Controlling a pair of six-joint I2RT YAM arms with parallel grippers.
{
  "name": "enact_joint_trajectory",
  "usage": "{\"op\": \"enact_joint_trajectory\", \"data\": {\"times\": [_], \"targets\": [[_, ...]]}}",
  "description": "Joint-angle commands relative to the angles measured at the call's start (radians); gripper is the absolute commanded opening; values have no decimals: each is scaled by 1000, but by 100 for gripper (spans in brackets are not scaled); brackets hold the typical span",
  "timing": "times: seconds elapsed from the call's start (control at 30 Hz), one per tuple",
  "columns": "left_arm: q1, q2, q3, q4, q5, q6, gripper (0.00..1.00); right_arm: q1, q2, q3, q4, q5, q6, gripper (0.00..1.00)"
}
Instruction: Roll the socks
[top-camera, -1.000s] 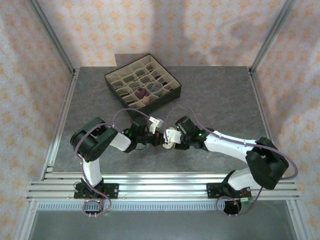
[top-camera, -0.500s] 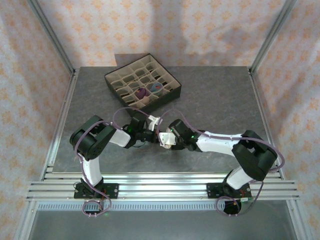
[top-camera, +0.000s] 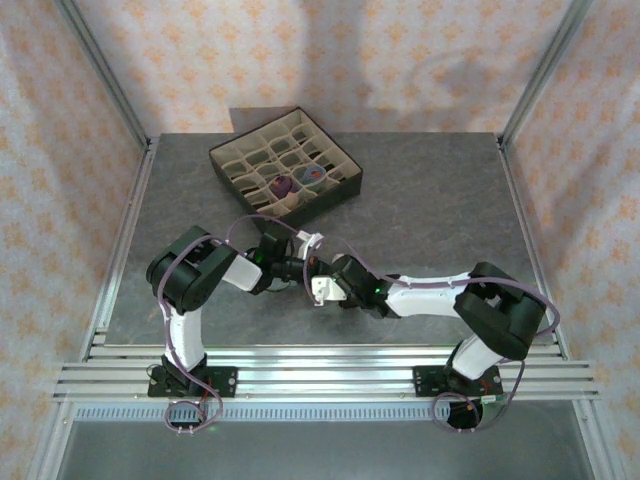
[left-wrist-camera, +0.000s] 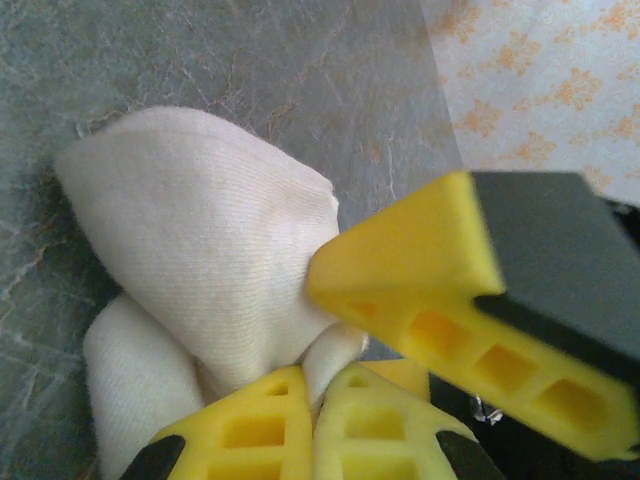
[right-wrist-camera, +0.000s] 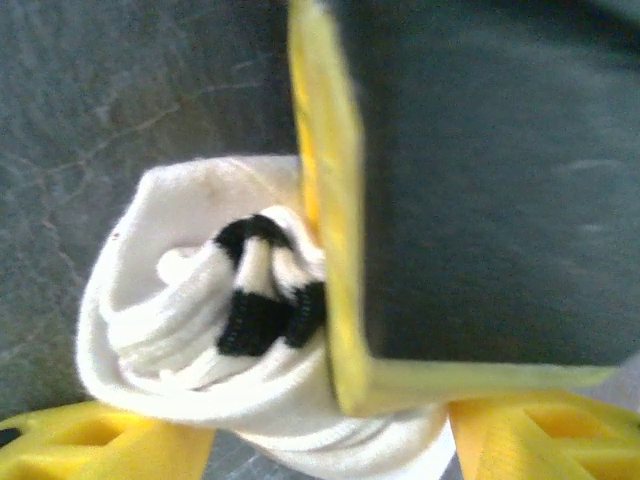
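Your right gripper (top-camera: 318, 289) has slid left onto the white sock (left-wrist-camera: 200, 270), straddling its near-finished roll, left gripper (left-wrist-camera: 305, 425) clenched on it; three already boxed

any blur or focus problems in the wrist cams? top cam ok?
Left wrist: white sock sharp enough to show the knit; the other arm's yellow finger in front of it is soft-edged. Right wrist: the big dark slab at right is blurred, and the rolled sock's black stripes are slightly soft. Top external: evenly lit and in focus, with soft shadows on the patterned back wall.
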Motion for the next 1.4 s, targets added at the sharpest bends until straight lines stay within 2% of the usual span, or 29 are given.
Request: {"op": "enact_joint_trajectory", "data": {"times": [0.0,0.2,0.27,0.33,0.37,0.47,0.57,0.8,0.9,0.93,0.97,1.0,1.13,1.23,1.37], "targets": [[-17,38,-7,-52,50,-46,1,22,93,15,132,-160,58,56],[13,30,-31,24,77,-95,8,24,101,45,47,-211,96,30],[31,32,-42,81,90,-130,10,24,98,50,29,-217,107,20],[49,34,-53,155,106,-175,11,23,93,57,12,-228,128,3],[58,33,-59,193,109,-196,13,23,90,59,12,-233,142,0],[72,13,-70,270,117,-221,17,24,74,63,3,-255,189,0],[80,-16,-70,218,106,-177,21,23,52,64,-9,-269,236,0],[81,-172,-31,-155,77,43,31,21,2,45,-46,-280,312,0],[80,-247,-4,-384,41,191,39,10,-15,38,-70,-297,351,0],[81,-268,12,-474,21,245,44,5,-21,37,-80,-307,365,0],[80,-298,26,-552,3,294,57,-1,-29,35,-89,-317,378,0],[81,-314,38,-612,-11,326,98,-5,-35,34,-97,-327,391,0],[82,-389,87,-820,-89,445,99,-31,-61,32,-116,-371,445,0],[84,-447,111,-913,-164,508,99,-52,-80,32,-121,-401,482,0],[84,-583,92,-929,-268,610,99,-86,-108,44,-132,-440,541,0]]}}
